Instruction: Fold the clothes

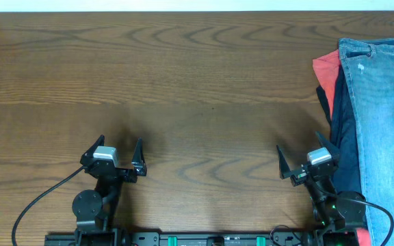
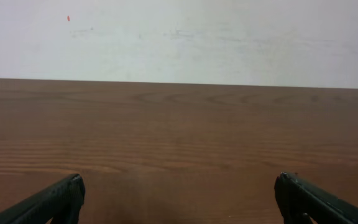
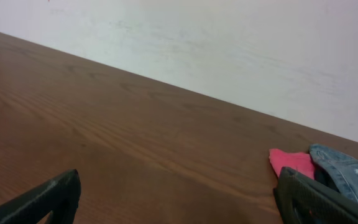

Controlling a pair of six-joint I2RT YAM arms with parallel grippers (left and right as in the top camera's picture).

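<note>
Where jeans (image 1: 387, 116) line the right edge, tabletop (image 1: 183, 89) stretches leftward.

Light-blue jeans (image 1: 388, 123), navy garment (image 1: 342, 133), red-orange garment (image 1: 326, 72), brown table (image 1: 183, 89)

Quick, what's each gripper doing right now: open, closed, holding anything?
The left gripper is open, holding nothing.
The right gripper is open, holding nothing.
</note>
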